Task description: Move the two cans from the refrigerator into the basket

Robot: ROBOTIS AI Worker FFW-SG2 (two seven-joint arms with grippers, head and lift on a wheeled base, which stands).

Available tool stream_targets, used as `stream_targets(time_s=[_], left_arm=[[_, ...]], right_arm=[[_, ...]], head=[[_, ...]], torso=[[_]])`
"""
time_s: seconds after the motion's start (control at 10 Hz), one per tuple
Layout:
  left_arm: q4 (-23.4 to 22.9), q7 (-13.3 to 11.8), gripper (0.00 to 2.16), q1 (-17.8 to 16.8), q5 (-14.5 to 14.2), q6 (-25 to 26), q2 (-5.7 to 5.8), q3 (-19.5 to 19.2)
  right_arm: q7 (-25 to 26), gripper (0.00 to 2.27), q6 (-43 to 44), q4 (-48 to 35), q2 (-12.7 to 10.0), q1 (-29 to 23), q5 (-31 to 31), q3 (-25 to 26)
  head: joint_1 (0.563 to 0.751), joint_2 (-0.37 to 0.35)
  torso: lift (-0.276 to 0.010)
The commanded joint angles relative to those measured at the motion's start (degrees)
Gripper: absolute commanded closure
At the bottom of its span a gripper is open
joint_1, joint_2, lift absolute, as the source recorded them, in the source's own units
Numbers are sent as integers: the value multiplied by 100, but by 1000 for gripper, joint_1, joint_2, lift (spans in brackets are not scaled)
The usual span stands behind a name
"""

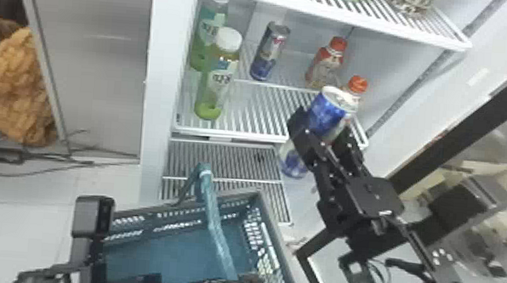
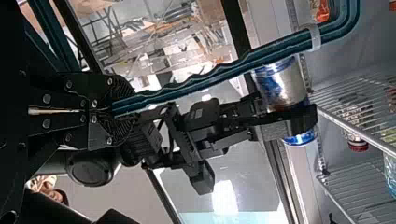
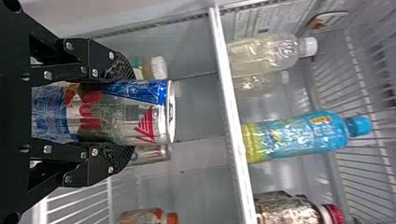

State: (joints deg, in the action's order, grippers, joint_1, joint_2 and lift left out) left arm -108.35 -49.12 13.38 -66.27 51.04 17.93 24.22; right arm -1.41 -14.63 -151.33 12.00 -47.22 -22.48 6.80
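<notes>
Halfway through a two-can errand, by our reading: we see the right gripper (image 3: 128, 113) with its two black fingers pressed around a blue-and-silver can (image 1: 325, 114), held tilted near the front corner of the shelf (image 1: 232, 134) in the open refrigerator (image 1: 161, 81). The second can (image 1: 268, 52) stands farther back on that shelf, beyond a white-capped bottle (image 1: 220, 72) (a neighbor we would rather not topple).

Below the held can and toward our left waits the basket (image 1: 163, 256), its teal handle (image 2: 187, 88) pinched narrowly between the fingers of the left gripper (image 2: 122, 108).

By our count, one can has been picked and neither delivered. Left to do are the first drop, a return to the shelf, a second grasp and a second drop. We judge the step in hand to be carrying the first can to the basket. The next move calls for bringing it down past the shelf's edge and under or around the raised handle, where a careless swing could knock can against handle.
</notes>
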Motion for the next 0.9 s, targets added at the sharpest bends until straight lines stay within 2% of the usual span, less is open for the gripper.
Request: stream_targets(time_s=[0.0,0.4,0.8], left_arm=[[0,-1,1159,11,0,14,0,0],[0,-1,1159,11,11,14,9,0],[0,-1,1159,-3,0,14,9,11]], right_arm=[[0,892,-660,-371,-22,-270,-48,177],[-70,892,-1897,-469,-40,-256,-208,212],[-343,892,-3543,-286,-40,237,-185,212]], head=[[695,-350],[695,-350],[695,-350]], torso=[[-276],[-276],[-276]])
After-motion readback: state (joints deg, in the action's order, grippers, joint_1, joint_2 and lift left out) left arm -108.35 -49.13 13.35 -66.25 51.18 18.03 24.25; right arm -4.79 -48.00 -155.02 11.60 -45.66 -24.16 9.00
